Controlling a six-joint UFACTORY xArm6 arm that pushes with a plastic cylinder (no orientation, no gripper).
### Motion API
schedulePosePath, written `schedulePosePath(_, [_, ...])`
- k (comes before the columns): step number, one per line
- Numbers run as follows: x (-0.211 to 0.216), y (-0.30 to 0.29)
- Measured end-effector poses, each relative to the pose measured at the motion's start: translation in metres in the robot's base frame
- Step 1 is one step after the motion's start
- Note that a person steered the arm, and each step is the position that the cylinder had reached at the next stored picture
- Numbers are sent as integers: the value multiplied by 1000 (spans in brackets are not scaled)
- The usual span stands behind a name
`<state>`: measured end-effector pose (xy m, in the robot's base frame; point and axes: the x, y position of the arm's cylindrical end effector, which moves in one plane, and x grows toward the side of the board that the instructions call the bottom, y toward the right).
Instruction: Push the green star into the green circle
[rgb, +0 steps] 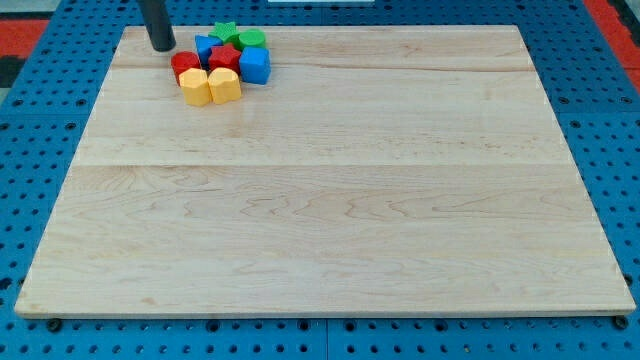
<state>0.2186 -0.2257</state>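
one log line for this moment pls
my tip: view's top left, left of cluster | green star: beside green circle | contact: cannot tell
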Motion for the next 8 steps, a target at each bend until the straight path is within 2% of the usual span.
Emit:
schedulePosePath(1, [-27, 30])
schedulePosePath(2, [-26, 67])
schedulePosePath(4, [-18, 102])
schedulePosePath(8, [-4, 73])
